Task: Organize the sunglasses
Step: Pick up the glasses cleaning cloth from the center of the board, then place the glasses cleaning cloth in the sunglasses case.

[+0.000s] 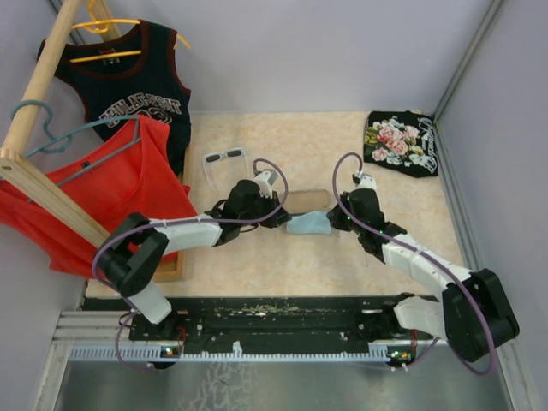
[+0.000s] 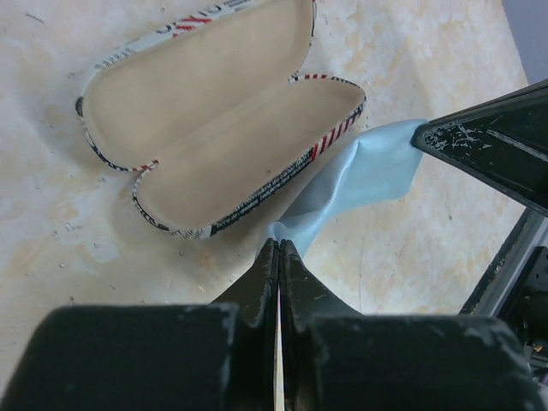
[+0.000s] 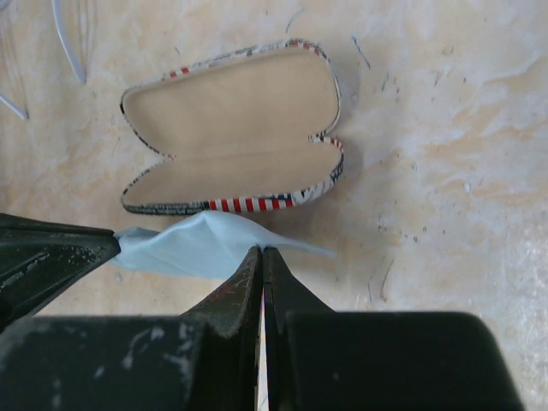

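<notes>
The sunglasses [image 1: 224, 157] lie beyond the left gripper [image 2: 279, 250] and off to its left, well apart, with their long axis roughly crosswise; the left arm is nearer. That gripper is pinched shut on a corner of the light-blue cloth [image 2: 368, 171], just beside the open flag-print case [image 2: 214, 120]. The right gripper [image 3: 261, 253] pinches the cloth's opposite edge, so the left gripper probably has to let go first.

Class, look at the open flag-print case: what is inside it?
Nothing: both halves of the case show bare tan lining. The sunglasses lie apart on the table. The light-blue cloth is outside, at its near edge; whether it reaches underneath is hidden.
</notes>
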Controlling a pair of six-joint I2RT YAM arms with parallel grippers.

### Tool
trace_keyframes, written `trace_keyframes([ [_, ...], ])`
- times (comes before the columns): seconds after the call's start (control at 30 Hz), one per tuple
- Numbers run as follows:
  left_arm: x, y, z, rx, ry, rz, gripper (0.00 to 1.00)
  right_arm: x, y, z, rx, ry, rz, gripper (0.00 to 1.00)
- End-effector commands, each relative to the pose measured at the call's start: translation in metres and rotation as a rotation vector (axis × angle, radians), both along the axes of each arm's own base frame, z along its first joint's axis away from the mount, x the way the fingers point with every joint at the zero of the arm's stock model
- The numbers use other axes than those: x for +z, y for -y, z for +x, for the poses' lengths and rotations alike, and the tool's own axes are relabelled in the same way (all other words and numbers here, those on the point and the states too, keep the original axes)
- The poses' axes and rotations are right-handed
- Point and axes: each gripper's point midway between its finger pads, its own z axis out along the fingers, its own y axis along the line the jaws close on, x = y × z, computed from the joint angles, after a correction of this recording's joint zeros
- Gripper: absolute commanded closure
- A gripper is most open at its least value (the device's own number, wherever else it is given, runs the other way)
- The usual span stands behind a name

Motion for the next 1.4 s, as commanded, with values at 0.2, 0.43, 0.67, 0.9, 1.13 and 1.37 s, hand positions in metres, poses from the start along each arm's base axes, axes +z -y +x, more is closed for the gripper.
trace_keyframes([
  [0.2,0.021,0.003,0.044,0.061,0.059,-0.022,1.00,0.040,-0.008,0.052,0.035,0.107,0.018,1.00],
  [0.43,0.022,-0.001,0.065,0.090,0.067,-0.027,1.00,0.041,-0.011,0.074,0.054,0.104,0.019,1.00],
  [0.67,0.017,0.000,0.080,0.089,0.066,-0.026,1.00,0.036,-0.014,0.092,0.070,0.097,0.018,1.00],
  [0.9,0.009,0.000,0.093,0.093,0.070,-0.022,1.00,0.029,-0.015,0.108,0.077,0.094,0.020,1.00],
  [1.13,0.003,-0.002,0.106,0.104,0.076,-0.019,1.00,0.017,-0.012,0.120,0.086,0.078,0.037,1.00],
  [1.37,-0.001,-0.004,0.112,0.105,0.081,-0.022,1.00,0.014,-0.014,0.130,0.095,0.082,0.055,1.00],
])
